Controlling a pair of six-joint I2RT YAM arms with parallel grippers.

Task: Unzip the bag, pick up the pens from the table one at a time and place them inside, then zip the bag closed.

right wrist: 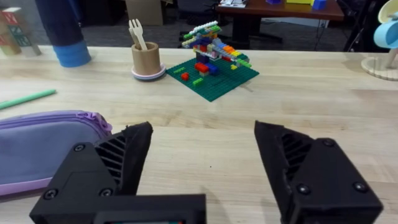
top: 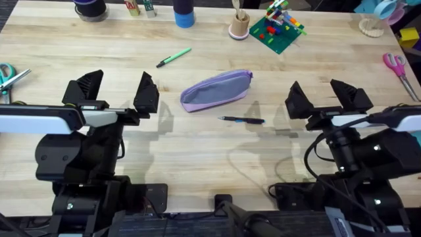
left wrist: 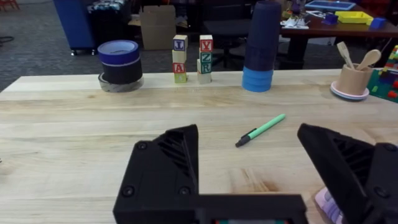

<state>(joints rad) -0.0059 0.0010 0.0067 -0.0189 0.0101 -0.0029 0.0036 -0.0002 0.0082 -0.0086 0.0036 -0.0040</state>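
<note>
The lilac bag point(top: 217, 90) lies zipped in the middle of the table point(top: 210, 151), slanting up to the right; its end also shows in the right wrist view point(right wrist: 43, 146). A light green pen point(top: 173, 56) with a dark tip lies beyond the bag to the left, and is seen ahead of the left fingers point(left wrist: 260, 129). A thin dark pen point(top: 242, 120) lies just in front of the bag. My left gripper point(top: 120, 90) stands open to the left of the bag, holding nothing. My right gripper point(top: 326, 97) stands open to the bag's right, also holding nothing.
Along the far edge stand a tape roll point(left wrist: 119, 64), letter blocks point(left wrist: 192, 59), a blue cup stack point(left wrist: 259, 46), a wooden utensil holder point(right wrist: 147, 61) and a green brick plate with a model point(right wrist: 213, 70). Pink-handled scissors point(top: 398, 70) lie far right, teal-handled scissors point(top: 9, 74) far left.
</note>
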